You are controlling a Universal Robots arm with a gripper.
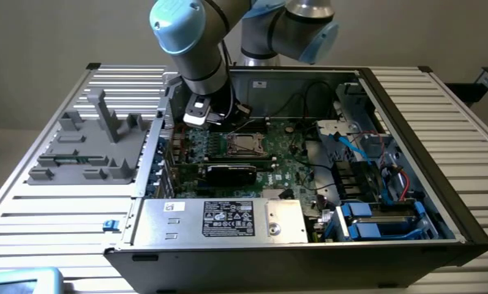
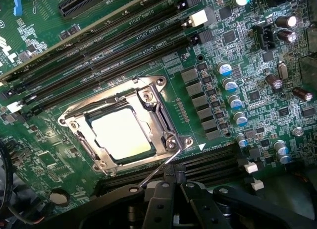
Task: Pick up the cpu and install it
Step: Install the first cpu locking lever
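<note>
The cpu (image 2: pixel 120 134) lies flat inside the motherboard socket (image 2: pixel 163 110), its shiny pale top framed by the metal socket bracket. In the exterior view the cpu (image 1: pixel 245 144) sits at the middle of the board in the open computer case. My gripper (image 1: pixel 197 114) hangs above the board, toward the exterior view's left of the socket and a little behind it. In the wrist view my gripper (image 2: pixel 172 183) is shut, its black fingers (image 2: pixel 157 199) close together with nothing between them, clear of the cpu.
A thin wire lever (image 2: pixel 157 170) runs from the socket toward the fingers. Long black memory slots (image 2: pixel 114 45) lie beside the socket. A black graphics card (image 1: pixel 231 172), a silver power supply (image 1: pixel 219 219) and blue drive bays (image 1: pixel 366 222) crowd the case. A grey fixture (image 1: pixel 89 150) stands outside.
</note>
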